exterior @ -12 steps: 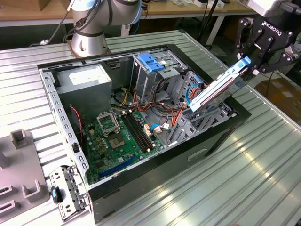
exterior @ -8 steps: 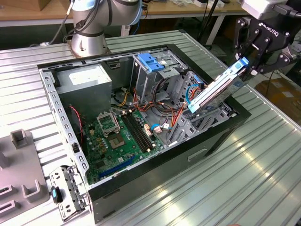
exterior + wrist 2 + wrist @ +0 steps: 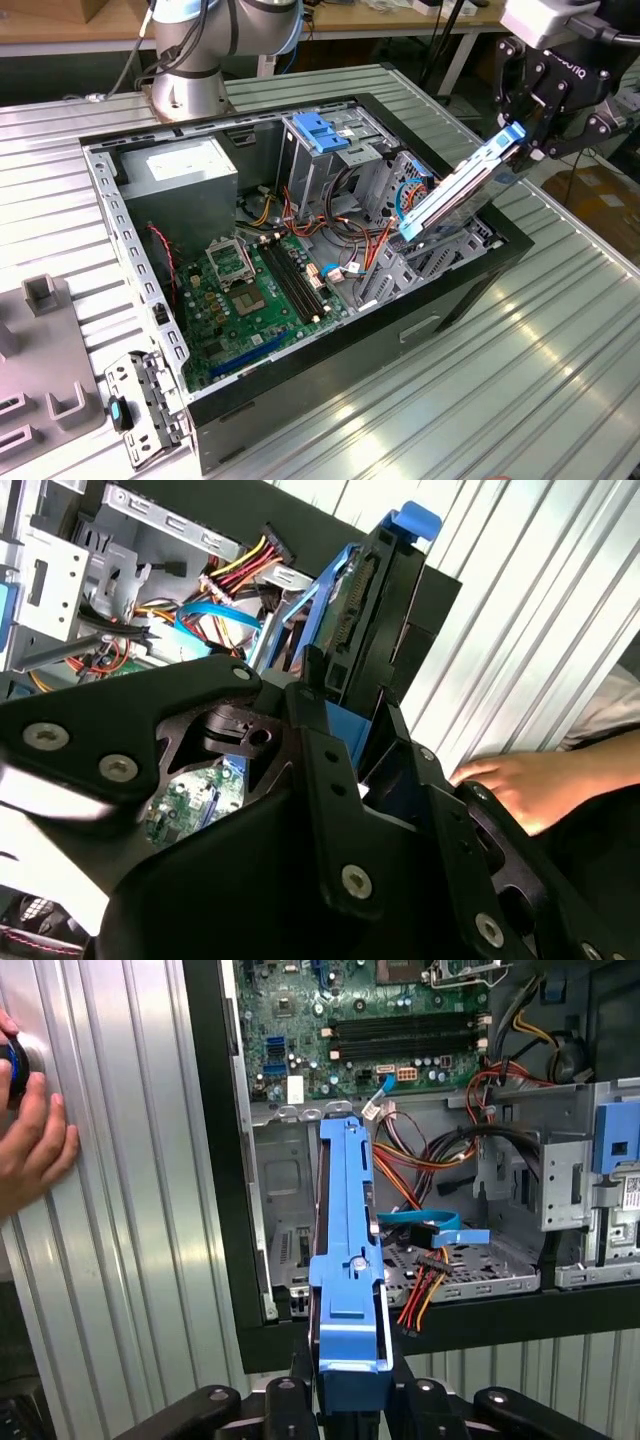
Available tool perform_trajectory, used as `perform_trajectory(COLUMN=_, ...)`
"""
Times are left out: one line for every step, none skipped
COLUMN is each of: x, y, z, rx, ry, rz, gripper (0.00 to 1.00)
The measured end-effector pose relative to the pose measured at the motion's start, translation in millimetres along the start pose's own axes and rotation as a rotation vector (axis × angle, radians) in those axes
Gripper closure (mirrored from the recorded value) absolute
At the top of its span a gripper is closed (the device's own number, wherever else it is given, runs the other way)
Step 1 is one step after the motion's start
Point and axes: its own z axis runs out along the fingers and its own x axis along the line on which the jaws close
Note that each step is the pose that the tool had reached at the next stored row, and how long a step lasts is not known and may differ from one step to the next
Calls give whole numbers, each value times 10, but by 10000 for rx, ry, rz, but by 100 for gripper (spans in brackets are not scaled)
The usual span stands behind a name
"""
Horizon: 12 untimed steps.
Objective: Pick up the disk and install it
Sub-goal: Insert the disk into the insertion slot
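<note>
The disk, a silver-grey drive framed by bright blue rails, hangs tilted over the open computer case on the exterior view's right. Its lower end dips toward the drive bay. My gripper is shut on the disk's upper end. In the first wrist view the disk shows edge-on, running from my gripper out over the bay floor with its loose cables. In the second wrist view the disk sits clamped between the black fingers.
Inside the case lie the green motherboard, a grey power-supply box and a light-blue latch plate. A person's hand rests on the ribbed table beside the case. The arm's base stands behind. Grey fixtures sit at the exterior view's left.
</note>
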Motion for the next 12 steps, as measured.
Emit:
perform_trajectory(x=0, y=0, z=0, rx=0, ry=0, rz=0, gripper=63)
perform_trajectory(x=-1, y=0, z=-1, rx=0, ry=1, rz=-1, gripper=63)
perform_trajectory(x=-1, y=1, z=-1, rx=0, ry=1, rz=0, gripper=63)
perform_trajectory(x=-1, y=1, z=-1, rx=0, ry=1, rz=0, gripper=63)
perform_trajectory(x=0, y=1, z=-1, rx=0, ry=1, rz=0, gripper=63)
perform_trajectory(x=-1, y=1, z=-1, rx=0, ry=0, rz=0, gripper=63)
perform_trajectory(x=0, y=2, z=-1, rx=0, ry=1, rz=0, gripper=64)
perform_trajectory(x=0, y=5, z=-1, rx=9, ry=-1, rz=1, gripper=64)
perform_trajectory(x=0, y=9, z=-2, rx=20, ry=-2, rz=1, gripper=64)
perform_trajectory(x=0, y=12, z=-3, rx=28, ry=-2, rz=-1, gripper=64)
perform_trajectory(x=1, y=19, z=-5, rx=32, ry=-3, rz=-1, gripper=64)
perform_trajectory(x=2, y=31, z=-11, rx=37, ry=-2, rz=-4, gripper=64)
